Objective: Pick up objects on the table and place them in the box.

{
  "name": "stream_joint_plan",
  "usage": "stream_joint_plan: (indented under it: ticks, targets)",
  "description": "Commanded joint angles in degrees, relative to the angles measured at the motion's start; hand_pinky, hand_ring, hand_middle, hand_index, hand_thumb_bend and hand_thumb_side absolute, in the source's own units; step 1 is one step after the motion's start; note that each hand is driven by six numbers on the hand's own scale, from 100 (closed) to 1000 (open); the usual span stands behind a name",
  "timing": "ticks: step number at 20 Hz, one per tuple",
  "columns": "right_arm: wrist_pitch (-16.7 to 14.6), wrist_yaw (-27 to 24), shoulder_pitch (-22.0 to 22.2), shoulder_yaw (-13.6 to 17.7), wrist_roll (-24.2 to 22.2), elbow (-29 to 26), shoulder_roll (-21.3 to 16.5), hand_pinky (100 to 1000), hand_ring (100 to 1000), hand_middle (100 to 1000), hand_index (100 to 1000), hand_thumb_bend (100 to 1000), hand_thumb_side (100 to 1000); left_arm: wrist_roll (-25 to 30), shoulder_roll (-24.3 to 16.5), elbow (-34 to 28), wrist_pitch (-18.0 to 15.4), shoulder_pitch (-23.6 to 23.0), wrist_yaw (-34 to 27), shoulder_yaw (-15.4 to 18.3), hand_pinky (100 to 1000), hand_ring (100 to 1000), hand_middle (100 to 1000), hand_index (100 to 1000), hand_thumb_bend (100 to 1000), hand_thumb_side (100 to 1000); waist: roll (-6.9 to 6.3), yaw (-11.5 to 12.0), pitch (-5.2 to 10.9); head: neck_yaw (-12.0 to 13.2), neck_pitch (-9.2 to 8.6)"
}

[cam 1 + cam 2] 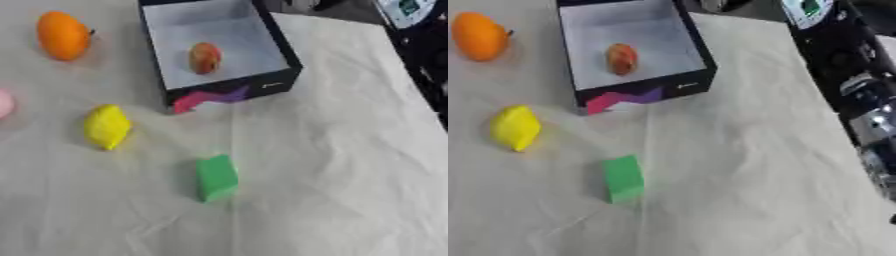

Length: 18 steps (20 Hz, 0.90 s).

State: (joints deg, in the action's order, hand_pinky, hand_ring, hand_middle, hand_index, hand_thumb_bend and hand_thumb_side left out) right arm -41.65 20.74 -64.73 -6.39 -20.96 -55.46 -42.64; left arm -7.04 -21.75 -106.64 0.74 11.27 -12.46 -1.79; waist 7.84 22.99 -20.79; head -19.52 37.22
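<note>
A dark-walled box (pixel 278 84) with a pale floor stands at the top middle, and a reddish-orange round fruit (pixel 205 57) lies inside it. On the white cloth lie an orange fruit (pixel 63 35) at the far left, a yellow rounded cube (pixel 107 126) left of centre and a green block (pixel 216 177) in the middle. A pink thing (pixel 3 103) is cut off by the left edge. A black and silver part of my right arm (pixel 875 125) shows at the right edge of the right eye view. Part of my right hand shows at the top edge.
The white cloth (pixel 332 165) covers the table, creased, with my right arm across the view of its right side. A part of my right arm with a green chip shows at the top right.
</note>
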Motion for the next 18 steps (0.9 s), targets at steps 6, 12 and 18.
stream_joint_plan:
  ticks: [6, 12, 18]
  targets:
    - [0.37, 7.26, -0.86, -0.1, 1.81, 1.57, 2.39, 703, 697, 649, 793, 128, 165, 0.55, 0.04, -0.84, 0.11, 1.3, -0.46, -0.22, 881, 741, 593, 716, 100, 852, -0.56, 0.97, 1.57, -1.19, -0.44]
    - [-0.63, 11.55, -0.12, -0.19, 3.2, 2.19, 3.33, 701, 697, 653, 791, 138, 197, 0.61, 0.34, -0.69, 0.25, 1.47, -0.34, -0.26, 882, 741, 593, 715, 100, 858, -0.14, 1.34, 1.27, -1.57, -0.55]
    - [-1.47, 13.89, 0.61, -0.43, 3.9, 2.93, 4.22, 699, 696, 654, 790, 124, 210, 0.58, 0.62, -0.59, 0.31, 1.69, -0.3, -0.26, 883, 741, 593, 715, 100, 861, 0.19, 1.71, 1.08, -1.88, -0.63]
